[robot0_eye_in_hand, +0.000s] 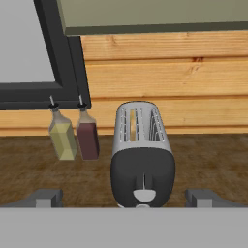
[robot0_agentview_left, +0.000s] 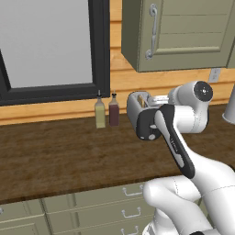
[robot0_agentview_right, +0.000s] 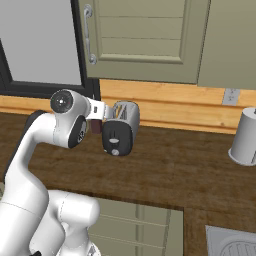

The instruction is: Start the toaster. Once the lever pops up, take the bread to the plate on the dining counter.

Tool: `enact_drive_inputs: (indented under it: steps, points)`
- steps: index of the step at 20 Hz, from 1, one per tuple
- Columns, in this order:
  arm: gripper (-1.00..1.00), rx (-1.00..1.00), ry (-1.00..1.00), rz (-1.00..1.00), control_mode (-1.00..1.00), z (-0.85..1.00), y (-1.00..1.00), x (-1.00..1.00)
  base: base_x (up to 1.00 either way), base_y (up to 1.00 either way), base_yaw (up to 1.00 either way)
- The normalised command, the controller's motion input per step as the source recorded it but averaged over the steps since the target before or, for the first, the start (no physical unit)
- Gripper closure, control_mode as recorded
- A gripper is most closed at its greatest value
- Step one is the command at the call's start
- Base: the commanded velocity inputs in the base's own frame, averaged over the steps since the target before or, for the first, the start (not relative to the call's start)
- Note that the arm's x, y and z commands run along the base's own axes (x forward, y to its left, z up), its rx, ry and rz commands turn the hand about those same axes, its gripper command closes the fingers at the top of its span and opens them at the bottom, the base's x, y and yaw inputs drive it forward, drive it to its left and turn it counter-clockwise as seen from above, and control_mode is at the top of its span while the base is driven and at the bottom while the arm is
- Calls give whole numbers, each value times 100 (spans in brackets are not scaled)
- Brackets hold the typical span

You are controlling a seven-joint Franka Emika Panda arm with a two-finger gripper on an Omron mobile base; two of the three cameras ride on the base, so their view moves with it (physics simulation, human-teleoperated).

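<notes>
The small silver-white boxy toaster (robot0_eye_in_hand: 142, 160) with rounded corners stands on the dark brown wood-grain desk (robot0_agentview_left: 55, 156), near the wooden plank wall behind it. Its dark end panel faces the arm and carries a narrow vertical slot with a pale grey lever piece low on it. In the hand view a thin tan-brown slice of bread (robot0_eye_in_hand: 132, 125) sits upright in the left of the two top slots, its upper edge about level with the slot rim.

The arm's two-finger tool (robot0_eye_in_hand: 125, 197) is held level in front of that dark panel, its grey fingertips (robot0_eye_in_hand: 46, 197) spread wide apart with one on each side of the toaster's end, gripping nothing. They look short of the panel, though from this angle the gap is hard to judge.

Just to the left of the toaster stand two small bottles side by side: a pale yellow-green bottle (robot0_eye_in_hand: 62, 137) and a dark reddish-brown bottle (robot0_eye_in_hand: 87, 136), both upright below the black window frame (robot0_eye_in_hand: 68, 63). A grey-olive wall cabinet (robot0_agentview_right: 145, 40) hangs above, and a pale grey cylindrical container (robot0_agentview_right: 244, 137) stands on the desk well to the right
</notes>
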Motion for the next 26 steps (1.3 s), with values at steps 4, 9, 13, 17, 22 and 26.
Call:
enact_drive_inputs:
  steps: [4, 9, 13, 17, 22, 26]
  points:
    - [-100, 0, 0, 0, -100, 0, 0, 0, 0, 0, 0]
    - [-100, 0, 0, 0, -100, 0, 0, 0, 0, 0, 0]
    - [-100, 0, 0, 0, -100, 0, 0, 0, 0, 0, 0]
    - [-100, 0, 0, 0, -100, 0, 0, 0, 0, 0, 0]
    - [-100, 0, 0, 0, -100, 0, 0, 0, 0, 0, 0]
    - [-100, 0, 0, 0, -100, 0, 0, 0, 0, 0, 0]
